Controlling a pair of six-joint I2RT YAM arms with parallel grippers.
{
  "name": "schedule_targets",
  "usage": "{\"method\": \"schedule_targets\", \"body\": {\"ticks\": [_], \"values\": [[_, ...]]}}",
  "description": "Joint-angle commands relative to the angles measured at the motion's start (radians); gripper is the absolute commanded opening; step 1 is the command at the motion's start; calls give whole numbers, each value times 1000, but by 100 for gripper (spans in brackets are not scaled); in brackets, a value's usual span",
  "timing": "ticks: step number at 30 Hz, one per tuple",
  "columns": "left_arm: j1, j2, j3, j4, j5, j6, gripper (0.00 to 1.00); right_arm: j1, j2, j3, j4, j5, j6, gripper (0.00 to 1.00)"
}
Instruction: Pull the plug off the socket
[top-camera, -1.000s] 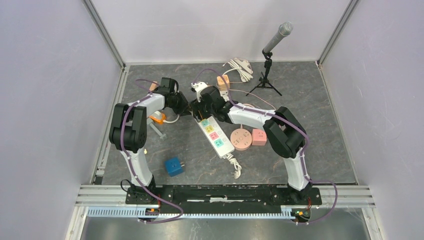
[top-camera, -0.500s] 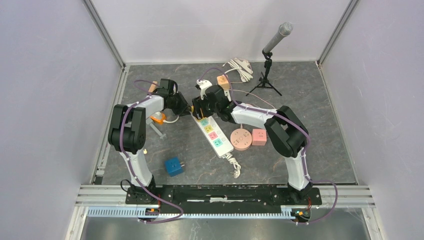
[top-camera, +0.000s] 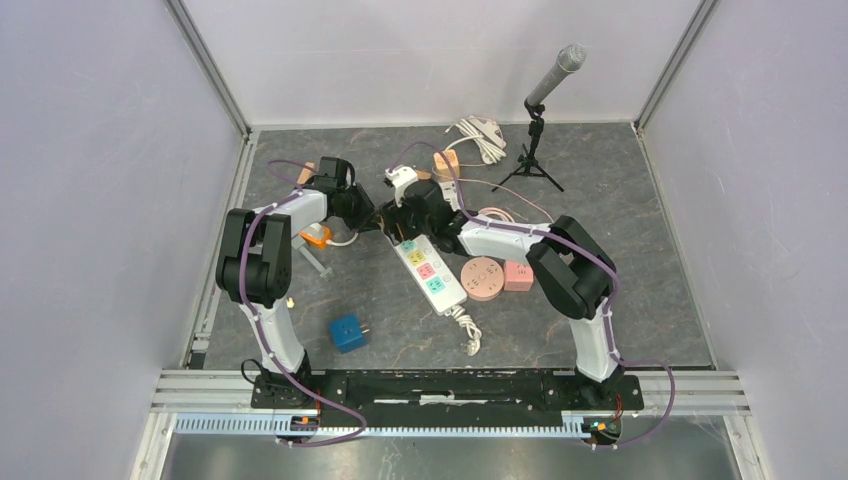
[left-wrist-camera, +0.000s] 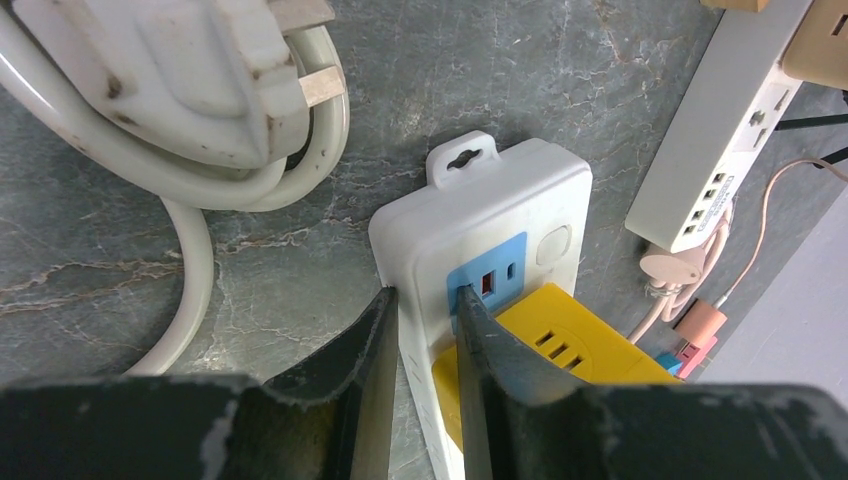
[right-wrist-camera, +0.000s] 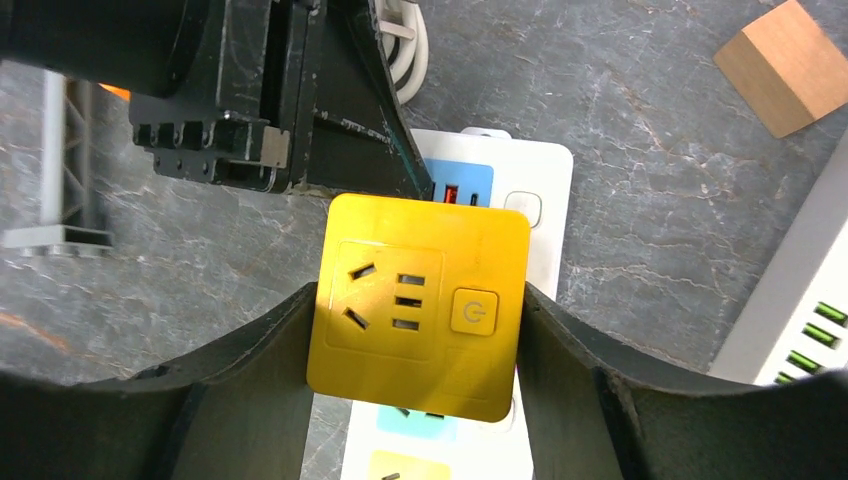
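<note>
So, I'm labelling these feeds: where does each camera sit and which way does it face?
Top external: above and behind the left arm and right arm, facing down at the table; both show, meeting over the power strip.
Left wrist: on the left arm, facing along the left claw at the strip's end; only its fingers show.
Right wrist: on the right arm, looking down at the yellow plug held in the right claw; the left claw shows too.
Shared: both wrist views show yellow plug and power strip.

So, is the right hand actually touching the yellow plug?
Touching. The right wrist view shows the right hand with both fingers pressed against opposite sides of the yellow plug, no gap on either side.
</note>
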Motion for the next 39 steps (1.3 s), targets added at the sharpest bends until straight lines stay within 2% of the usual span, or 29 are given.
{"method": "schedule_targets", "body": {"ticks": [1, 2, 7, 12, 15, 23, 28, 30, 35, 39], "values": [[-20, 73, -59, -201, -108, 61, 32, -33, -81, -48, 233, -259, 189, 0], [-20, 71, -59, -201, -109, 61, 32, -42, -79, -44, 250, -281, 219, 0], [-20, 75, -57, -201, -115, 58, 32, -9, -51, 6, 185, -252, 139, 0], [-20, 82, -49, -207, -112, 63, 32, 71, -34, 68, 31, 7, -71, 0], [-20, 85, -44, -209, -111, 67, 32, 68, -51, 58, 50, -2, -66, 0], [-20, 84, -43, -213, -110, 71, 31, -13, -153, -13, 199, -199, 109, 0], [-21, 87, -40, -217, -109, 72, 31, -35, -195, -25, 231, -206, 160, 0], [-20, 85, -40, -218, -109, 74, 31, -40, -219, -27, 223, -172, 155, 0], [-21, 72, -29, -217, -63, 87, 34, -67, -277, -30, 107, 30, 86, 0], [-20, 17, 4, -226, -22, 105, 46, -109, -321, -65, 2, 153, 64, 0]]}}
